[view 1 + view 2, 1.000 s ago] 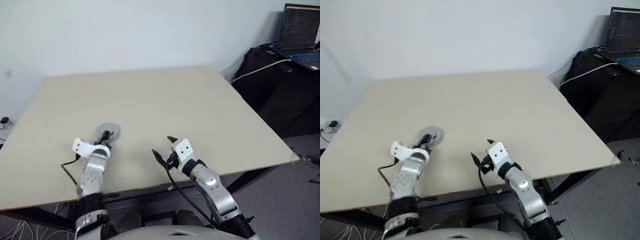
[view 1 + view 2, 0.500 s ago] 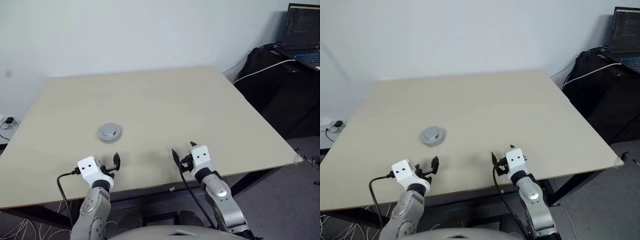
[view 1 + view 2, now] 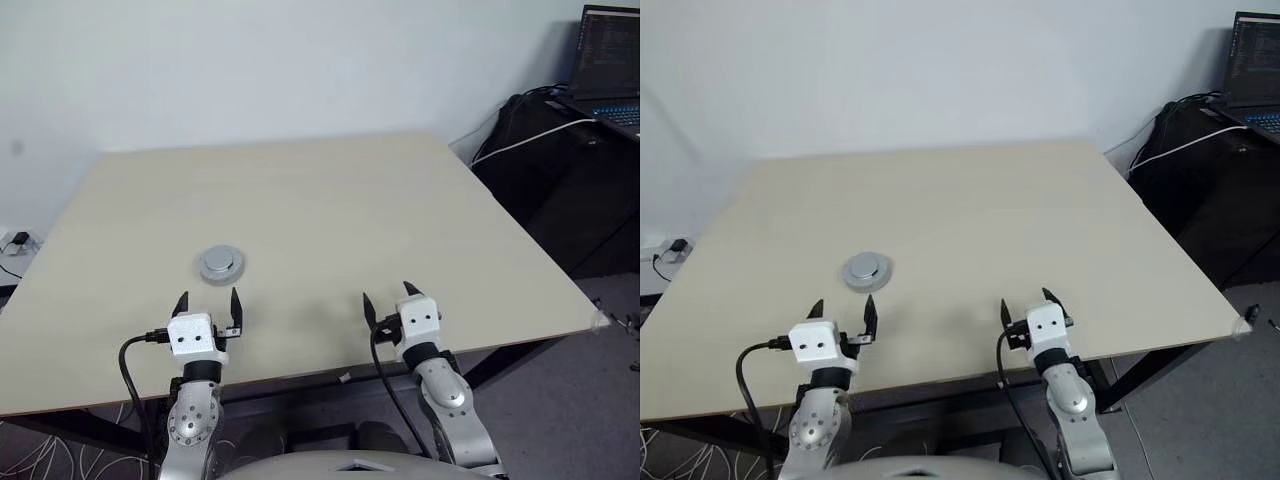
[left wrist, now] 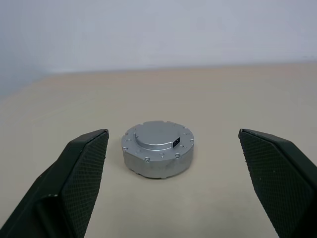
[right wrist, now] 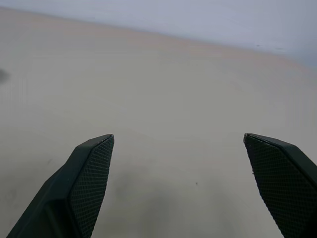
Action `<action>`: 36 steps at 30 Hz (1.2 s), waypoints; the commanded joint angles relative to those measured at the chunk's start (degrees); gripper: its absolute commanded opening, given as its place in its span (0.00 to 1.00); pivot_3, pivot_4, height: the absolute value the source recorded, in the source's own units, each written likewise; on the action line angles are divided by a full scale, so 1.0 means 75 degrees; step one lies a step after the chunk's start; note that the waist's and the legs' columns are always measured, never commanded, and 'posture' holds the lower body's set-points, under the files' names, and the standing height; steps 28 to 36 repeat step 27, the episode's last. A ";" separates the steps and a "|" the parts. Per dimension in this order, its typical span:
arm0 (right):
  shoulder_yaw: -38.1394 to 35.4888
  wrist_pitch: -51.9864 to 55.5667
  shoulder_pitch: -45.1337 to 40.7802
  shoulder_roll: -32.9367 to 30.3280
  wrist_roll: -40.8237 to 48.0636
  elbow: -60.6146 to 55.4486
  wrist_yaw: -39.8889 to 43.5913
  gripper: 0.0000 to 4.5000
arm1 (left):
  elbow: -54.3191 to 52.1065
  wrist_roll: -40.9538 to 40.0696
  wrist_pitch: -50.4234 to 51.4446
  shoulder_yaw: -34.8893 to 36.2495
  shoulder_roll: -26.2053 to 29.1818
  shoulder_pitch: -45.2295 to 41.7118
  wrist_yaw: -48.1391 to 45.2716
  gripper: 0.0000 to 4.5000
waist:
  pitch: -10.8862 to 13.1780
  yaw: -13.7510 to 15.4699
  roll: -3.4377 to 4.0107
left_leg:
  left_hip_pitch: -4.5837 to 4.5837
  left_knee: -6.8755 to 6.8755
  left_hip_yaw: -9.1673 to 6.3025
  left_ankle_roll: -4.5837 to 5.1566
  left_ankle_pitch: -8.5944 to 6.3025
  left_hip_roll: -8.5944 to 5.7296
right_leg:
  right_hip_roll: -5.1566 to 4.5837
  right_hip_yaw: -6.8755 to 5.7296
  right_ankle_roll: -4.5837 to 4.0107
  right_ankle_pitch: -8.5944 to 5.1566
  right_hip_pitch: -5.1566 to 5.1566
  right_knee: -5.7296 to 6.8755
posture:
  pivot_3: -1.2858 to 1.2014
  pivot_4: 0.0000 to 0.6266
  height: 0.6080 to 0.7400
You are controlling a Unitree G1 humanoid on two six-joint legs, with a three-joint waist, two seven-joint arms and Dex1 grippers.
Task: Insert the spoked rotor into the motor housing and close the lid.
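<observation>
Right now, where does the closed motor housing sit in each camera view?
Left eye view: motor housing, lid closed, left of centre on the table, beyond the open left claw.
Right eye view: same spot.
Left wrist view: centre, between the fingers.
Right wrist view: I can't make it out.
Shared landmark: the table's far edge against the wall.

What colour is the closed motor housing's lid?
Plain silvery grey round metal lid, clearest in the left wrist view.
</observation>
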 commanded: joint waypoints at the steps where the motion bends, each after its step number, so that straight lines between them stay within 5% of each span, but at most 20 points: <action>1: -0.0128 -0.0238 -0.0034 0.0054 -0.0008 -0.0223 -0.0096 1.00 | 0.0034 0.0116 -0.0415 0.0005 -0.0047 -0.0111 -0.0099 0.99 | 0.0001 0.0000 0.0001 | -0.0001 0.0000 0.0000 0.0001 0.0000 0.0000 | 0.0000 0.0000 0.0000 0.0000 0.0000 0.0000 | 0.52 0.00 1.00; 36: -0.0261 -0.0399 -0.0003 0.0159 -0.0062 -0.0073 -0.0217 1.00 | 0.0360 -0.0073 -0.0467 0.0035 -0.0256 -0.0170 -0.0662 0.99 | 0.0006 0.0000 0.0001 | -0.0001 0.0000 -0.0001 0.0002 0.0000 0.0000 | 0.0001 -0.0003 0.0001 -0.0001 0.0000 -0.0001 | 0.52 0.00 1.00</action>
